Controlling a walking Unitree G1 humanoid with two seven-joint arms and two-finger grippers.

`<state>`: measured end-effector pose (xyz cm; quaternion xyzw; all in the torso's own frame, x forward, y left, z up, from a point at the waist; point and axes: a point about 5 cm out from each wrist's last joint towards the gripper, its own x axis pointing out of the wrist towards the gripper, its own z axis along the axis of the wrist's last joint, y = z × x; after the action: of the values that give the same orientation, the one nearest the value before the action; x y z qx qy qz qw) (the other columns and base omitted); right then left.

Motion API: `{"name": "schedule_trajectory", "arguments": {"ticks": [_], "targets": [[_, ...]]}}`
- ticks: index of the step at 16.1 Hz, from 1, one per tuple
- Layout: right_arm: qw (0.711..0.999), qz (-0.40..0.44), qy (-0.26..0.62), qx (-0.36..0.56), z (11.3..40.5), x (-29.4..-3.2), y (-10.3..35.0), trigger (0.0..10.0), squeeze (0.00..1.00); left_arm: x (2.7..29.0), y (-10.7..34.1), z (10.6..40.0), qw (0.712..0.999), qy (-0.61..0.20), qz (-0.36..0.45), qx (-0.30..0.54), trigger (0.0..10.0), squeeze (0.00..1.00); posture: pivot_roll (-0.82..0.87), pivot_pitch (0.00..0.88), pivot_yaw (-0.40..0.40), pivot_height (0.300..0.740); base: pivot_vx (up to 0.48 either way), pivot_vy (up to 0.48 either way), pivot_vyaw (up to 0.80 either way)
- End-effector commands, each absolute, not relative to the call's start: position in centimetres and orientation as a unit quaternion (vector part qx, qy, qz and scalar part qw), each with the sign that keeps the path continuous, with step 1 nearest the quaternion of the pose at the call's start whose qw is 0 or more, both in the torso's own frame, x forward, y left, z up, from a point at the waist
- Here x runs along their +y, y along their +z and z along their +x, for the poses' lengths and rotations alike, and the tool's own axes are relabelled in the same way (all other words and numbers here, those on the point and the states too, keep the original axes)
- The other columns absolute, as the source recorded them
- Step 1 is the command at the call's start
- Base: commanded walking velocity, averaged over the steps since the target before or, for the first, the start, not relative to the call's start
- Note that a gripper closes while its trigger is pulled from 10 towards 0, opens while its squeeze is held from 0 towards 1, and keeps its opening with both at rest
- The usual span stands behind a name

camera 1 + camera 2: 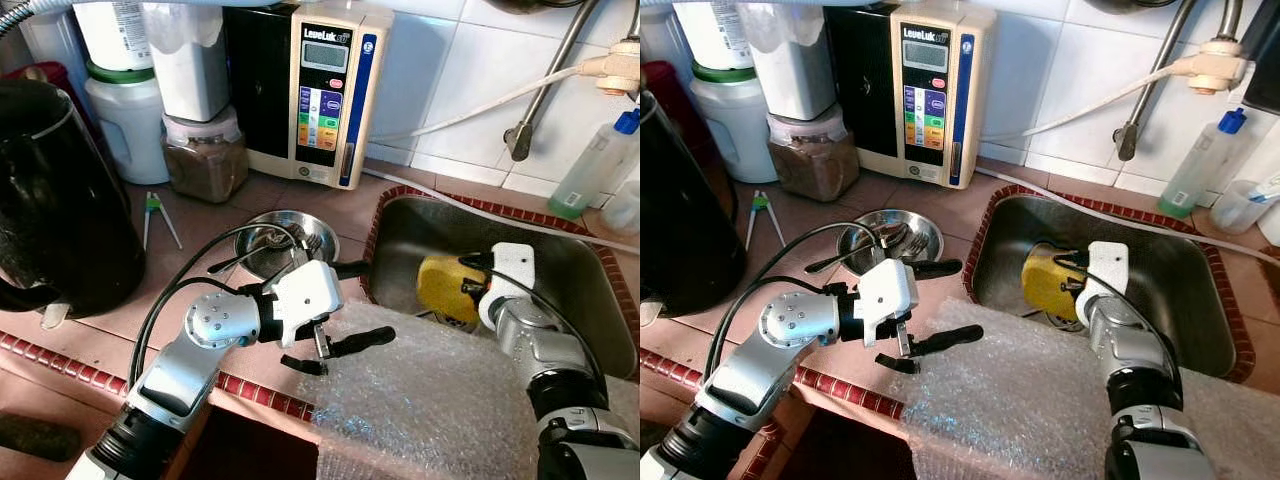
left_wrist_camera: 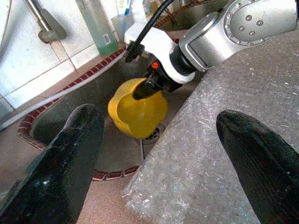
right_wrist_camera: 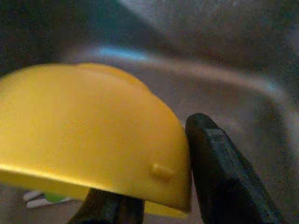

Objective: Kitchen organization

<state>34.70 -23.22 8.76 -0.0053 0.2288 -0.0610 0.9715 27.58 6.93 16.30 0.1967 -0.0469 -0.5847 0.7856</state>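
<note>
A yellow plastic bowl (image 1: 443, 287) is tilted on its side low inside the steel sink (image 1: 570, 265), just over the drain. My right gripper (image 3: 156, 179) reaches down into the sink and is shut on the bowl's rim, one finger inside and one outside. My left gripper (image 1: 375, 300) is open and holds nothing. It hovers at the sink's left edge, above a sheet of bubble wrap (image 1: 430, 400) that is draped over the counter's front edge. In the left wrist view the bowl (image 2: 135, 109) and the right wrist lie ahead between the black fingers (image 2: 60, 168).
A small steel bowl (image 1: 262, 240) holding utensils sits on the counter behind my left arm. A black kettle (image 1: 60, 200) stands at far left, with jars (image 1: 205, 155) and a water ioniser (image 1: 320, 90) along the wall. A tap pipe (image 1: 545, 90) and green bottle (image 1: 590, 170) stand behind the sink.
</note>
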Motion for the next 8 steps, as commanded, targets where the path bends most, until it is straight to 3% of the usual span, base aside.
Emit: {"name": "schedule_trajectory", "arguments": {"ticks": [1, 5, 8], "targets": [[0.980, -0.022, -0.045, 0.190, 35.5, -22.9, 10.4, 10.0, 1.00, 6.6, 16.3, 27.5, 0.782, -0.586, 0.204, -0.052, 10.0, 1.00, 0.11, 0.000, -0.061, 0.740, 0.000, 0.000, 0.00], [0.984, -0.021, -0.017, 0.178, 35.7, -21.7, 11.3, 10.0, 1.00, 6.5, 16.3, 27.7, 0.788, -0.580, 0.198, -0.053, 10.0, 1.00, 0.11, 0.000, -0.065, 0.740, 0.000, 0.000, 0.00], [0.972, 0.040, 0.039, 0.230, 35.4, -20.5, 10.5, 10.0, 1.00, 6.4, 16.2, 27.6, 0.788, -0.581, 0.195, -0.054, 10.0, 1.00, 0.10, 0.000, -0.064, 0.740, 0.000, 0.000, 0.00]]}}
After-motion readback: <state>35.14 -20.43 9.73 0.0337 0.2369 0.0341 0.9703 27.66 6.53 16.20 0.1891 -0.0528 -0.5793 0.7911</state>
